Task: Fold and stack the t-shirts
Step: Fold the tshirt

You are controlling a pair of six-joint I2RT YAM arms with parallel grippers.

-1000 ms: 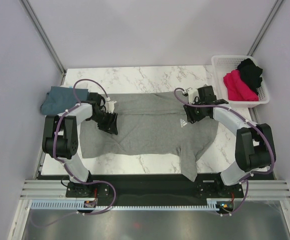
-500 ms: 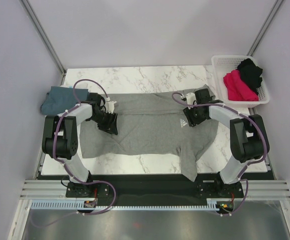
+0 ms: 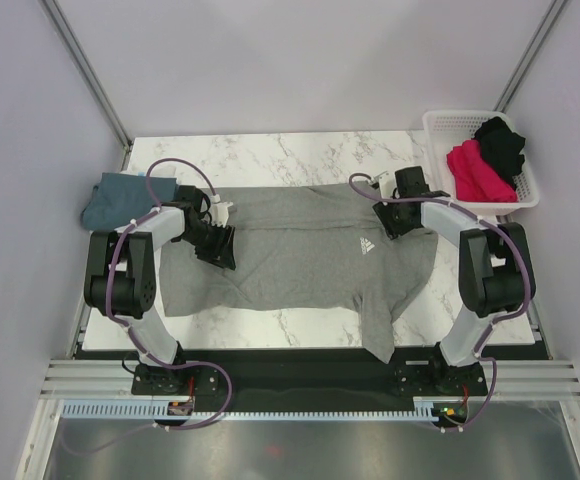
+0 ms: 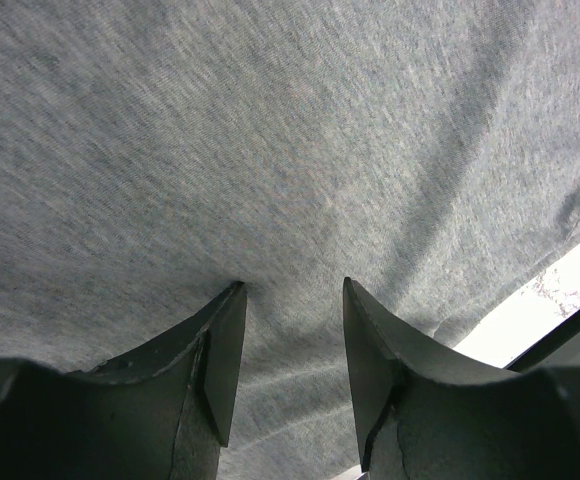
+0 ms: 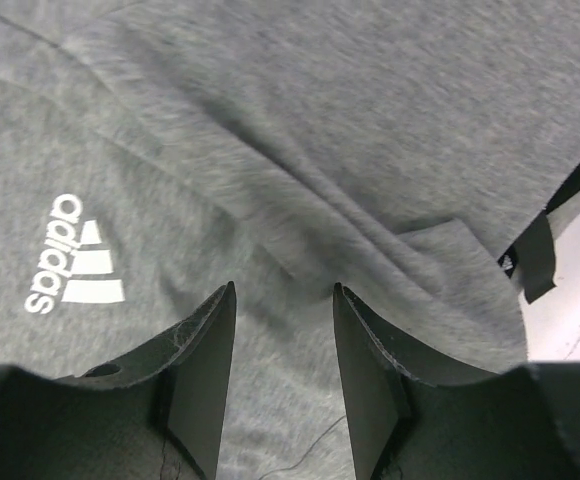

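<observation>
Rightward, the basket [image 3: 436, 150] holds a pink t-shirt [image 3: 473, 172] (plus a black t-shirt [image 3: 502, 145]).

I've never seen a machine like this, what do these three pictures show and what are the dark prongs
Two robot arms are bolted at a marble table's near edge. The wide picture looks down from above; each close-up comes from a wrist camera, its dark prongs being that arm's pincer. The left pincer and right pincer both stand open over a spread grey t-shirt, gripping nothing. A teal shirt lies at the left; a pink shirt and a black shirt sit in a white basket.
</observation>
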